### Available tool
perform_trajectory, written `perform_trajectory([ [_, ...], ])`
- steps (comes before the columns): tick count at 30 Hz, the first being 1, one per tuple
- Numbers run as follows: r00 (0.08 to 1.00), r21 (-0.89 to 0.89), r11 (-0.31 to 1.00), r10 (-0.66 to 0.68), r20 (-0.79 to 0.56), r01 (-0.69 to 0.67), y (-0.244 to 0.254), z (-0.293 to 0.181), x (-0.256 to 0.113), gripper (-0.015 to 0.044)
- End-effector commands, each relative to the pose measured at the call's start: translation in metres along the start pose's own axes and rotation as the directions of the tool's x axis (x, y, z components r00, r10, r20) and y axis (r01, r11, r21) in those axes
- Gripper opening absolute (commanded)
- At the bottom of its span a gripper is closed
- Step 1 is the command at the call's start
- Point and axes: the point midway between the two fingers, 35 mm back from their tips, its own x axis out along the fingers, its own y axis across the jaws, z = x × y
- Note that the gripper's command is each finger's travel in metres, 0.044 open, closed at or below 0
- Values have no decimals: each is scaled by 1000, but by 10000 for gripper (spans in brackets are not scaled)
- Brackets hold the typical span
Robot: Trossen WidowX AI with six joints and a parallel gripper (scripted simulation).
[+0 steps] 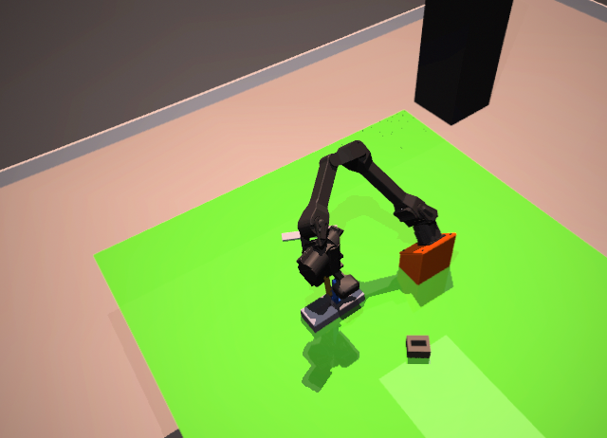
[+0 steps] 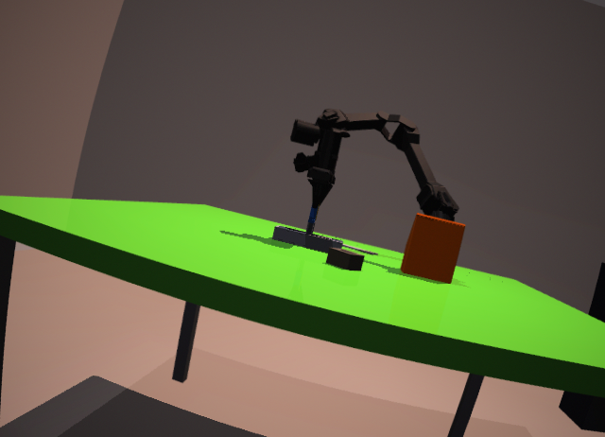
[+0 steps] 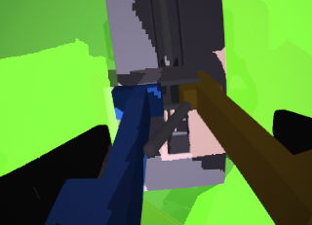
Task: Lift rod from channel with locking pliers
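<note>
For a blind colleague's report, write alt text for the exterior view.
A black jointed robot arm holds slim blue-handled pliers upright over a long grey block. A small dark box and the arm's orange base share the green table.
</note>
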Motion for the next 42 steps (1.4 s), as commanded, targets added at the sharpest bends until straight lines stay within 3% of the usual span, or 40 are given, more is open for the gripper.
perform_trajectory([
  [1, 1000, -1, 1000, -3, 9, 3, -1, 1, 0, 320],
  [42, 1000, -1, 1000, -3, 9, 3, 3, 1, 1, 266],
])
